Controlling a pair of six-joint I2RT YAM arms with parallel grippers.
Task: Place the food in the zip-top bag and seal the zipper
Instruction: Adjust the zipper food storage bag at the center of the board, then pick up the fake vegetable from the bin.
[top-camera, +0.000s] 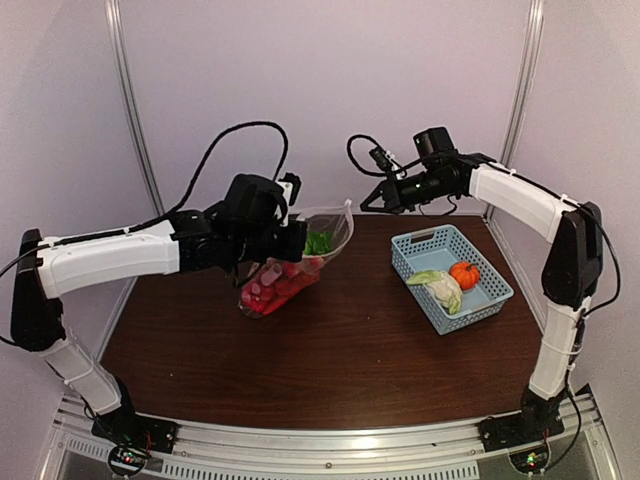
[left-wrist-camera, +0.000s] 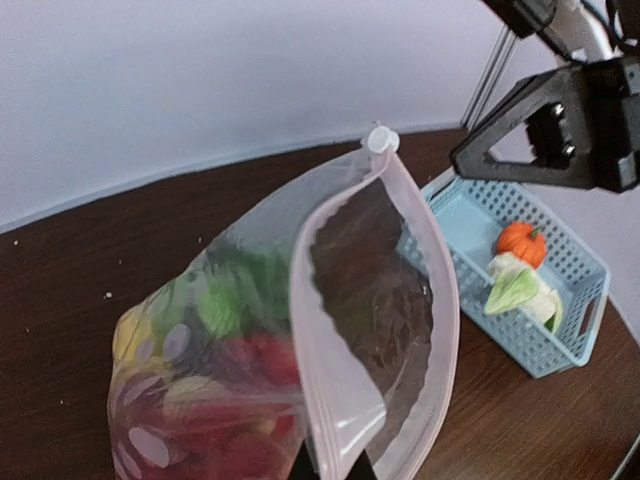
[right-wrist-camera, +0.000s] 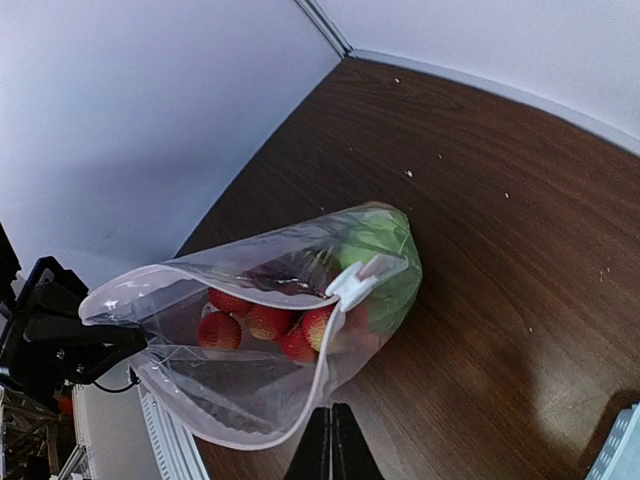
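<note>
L gripper pinched shut on zip-top bag rim, R gripper closed & empty imo, so hold mouth wide while R fetches pumpkin + cabbage from right basket.

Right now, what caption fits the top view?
Left tool holds the open bag; pumpkin and cabbage lie in the basket.

Two arms, left and right, one bag and one basket on one table. The basket holds one pumpkin and one cabbage; the bagged food defies counting.
</note>
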